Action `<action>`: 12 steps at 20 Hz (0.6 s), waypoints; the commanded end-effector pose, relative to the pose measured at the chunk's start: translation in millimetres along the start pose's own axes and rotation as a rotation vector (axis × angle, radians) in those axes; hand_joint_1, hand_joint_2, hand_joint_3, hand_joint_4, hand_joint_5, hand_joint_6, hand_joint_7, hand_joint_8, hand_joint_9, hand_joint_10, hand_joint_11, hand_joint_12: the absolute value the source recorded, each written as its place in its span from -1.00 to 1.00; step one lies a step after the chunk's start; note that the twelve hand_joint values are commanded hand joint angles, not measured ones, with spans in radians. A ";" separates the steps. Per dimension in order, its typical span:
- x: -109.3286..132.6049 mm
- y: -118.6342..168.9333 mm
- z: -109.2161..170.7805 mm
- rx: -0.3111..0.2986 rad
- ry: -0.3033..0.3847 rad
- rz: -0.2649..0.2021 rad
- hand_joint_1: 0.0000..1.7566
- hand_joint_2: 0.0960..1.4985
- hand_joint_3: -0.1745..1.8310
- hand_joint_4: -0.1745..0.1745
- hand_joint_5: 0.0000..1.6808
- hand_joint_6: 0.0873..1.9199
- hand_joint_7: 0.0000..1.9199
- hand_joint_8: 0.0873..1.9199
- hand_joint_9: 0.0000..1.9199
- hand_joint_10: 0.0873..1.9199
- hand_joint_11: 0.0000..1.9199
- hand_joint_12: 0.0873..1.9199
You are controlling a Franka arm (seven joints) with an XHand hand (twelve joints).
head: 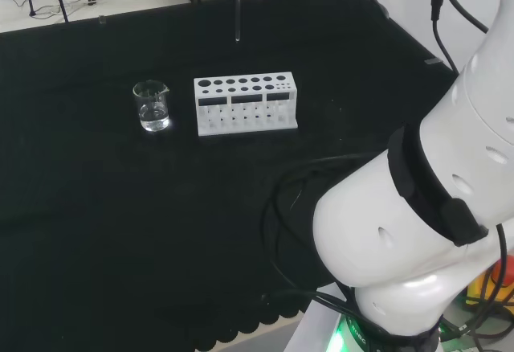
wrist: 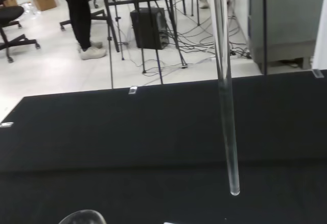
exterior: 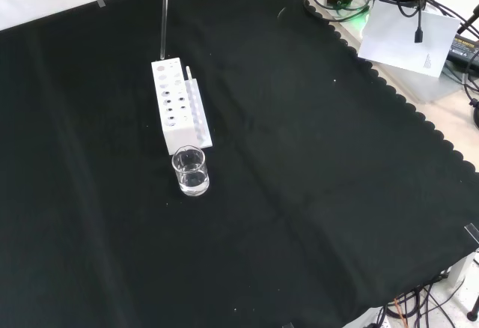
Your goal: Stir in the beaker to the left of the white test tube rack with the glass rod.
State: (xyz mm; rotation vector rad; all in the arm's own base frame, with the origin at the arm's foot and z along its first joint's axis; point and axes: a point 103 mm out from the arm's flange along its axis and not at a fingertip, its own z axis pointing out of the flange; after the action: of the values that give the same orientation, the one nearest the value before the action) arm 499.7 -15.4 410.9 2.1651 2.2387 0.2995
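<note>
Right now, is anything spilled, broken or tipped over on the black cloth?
Nothing stands out. The beaker stands upright beside the white test tube rack with clear liquid inside, and no puddle shows around it. The glass rod hangs straight above the cloth, whole, not yet in the beaker.

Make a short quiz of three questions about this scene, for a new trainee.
1. True or false: the thin clear glass rod hangs upright above the black cloth.
2. What stands beside the white plastic test tube rack? A. a red funnel B. a small clear glass beaker C. a metal spoon
3. Fill in: the beaker holds a clear ____.

Key: 1 true; 2 B; 3 liquid.
</note>
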 end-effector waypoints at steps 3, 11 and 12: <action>18.0 -1.9 -1.9 -0.003 0.007 -0.083 0.48 0.38 -0.81 -1.00 0.28 -0.49 0.16 0.12 0.62 -0.13 0.69 -0.30; 67.2 16.6 6.1 0.015 0.059 -0.174 0.48 0.38 -0.81 -1.00 0.28 -0.50 0.16 0.12 0.62 -0.13 0.69 -0.30; 56.0 8.1 -0.9 0.010 0.069 -0.183 0.48 0.38 -0.81 -1.00 0.28 -0.50 0.16 0.12 0.62 -0.13 0.69 -0.30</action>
State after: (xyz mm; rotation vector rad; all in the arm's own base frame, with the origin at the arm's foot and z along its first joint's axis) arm 507.3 22.1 414.4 2.0350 2.3739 0.3265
